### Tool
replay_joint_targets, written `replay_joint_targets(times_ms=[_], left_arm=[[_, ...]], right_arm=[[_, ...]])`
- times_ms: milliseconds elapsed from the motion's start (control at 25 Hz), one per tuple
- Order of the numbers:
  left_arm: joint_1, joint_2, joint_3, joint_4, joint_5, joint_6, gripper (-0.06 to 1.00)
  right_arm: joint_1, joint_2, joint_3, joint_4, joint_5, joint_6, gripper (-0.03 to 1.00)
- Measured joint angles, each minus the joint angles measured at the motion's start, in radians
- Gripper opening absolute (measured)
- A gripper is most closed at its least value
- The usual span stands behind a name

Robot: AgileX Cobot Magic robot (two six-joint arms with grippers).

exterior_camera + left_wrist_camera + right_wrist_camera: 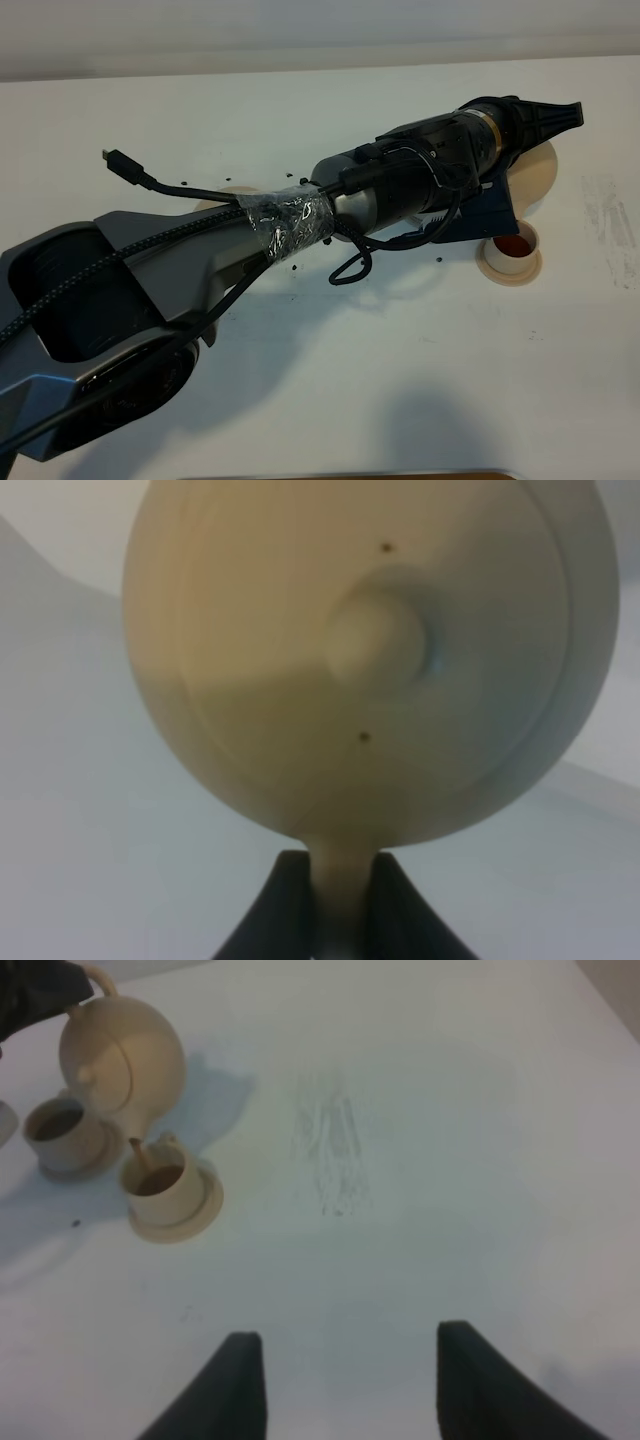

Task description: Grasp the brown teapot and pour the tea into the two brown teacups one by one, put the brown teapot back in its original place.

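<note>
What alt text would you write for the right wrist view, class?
A tilted teapot pours tea into a cup on a saucer; a second cup beside it holds tea. The open right end effector hangs above the white table.

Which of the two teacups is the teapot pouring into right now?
The teacup directly under the brown teapot's spout: a thin tea stream runs into it. The other teacup beside it holds tea but gets no stream.
</note>
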Motion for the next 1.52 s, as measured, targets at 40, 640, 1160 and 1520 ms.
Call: replay_joint_targets(times_ms=[40, 640, 1160, 1520], left_arm=[[0.000, 0.000, 0.000, 0.001, 0.000, -0.004, 0.08], [-0.008, 0.000, 0.000, 0.030, 0.000, -0.019, 0.08], [-0.008, 0.000, 0.000, 0.075, -0.003, -0.022, 0.08], [-0.008, 0.000, 0.000, 0.083, -0.004, -0.024, 0.08]], right_arm=[[0.000, 0.000, 0.000, 0.000, 0.000, 0.000, 0.41], [0.000, 0.000, 0.000, 0.000, 0.000, 0.000, 0.41], [0.000, 0.000, 0.000, 0.000, 0.000, 0.000, 0.41], [0.000, 0.000, 0.000, 0.000, 0.000, 0.000, 0.41]])
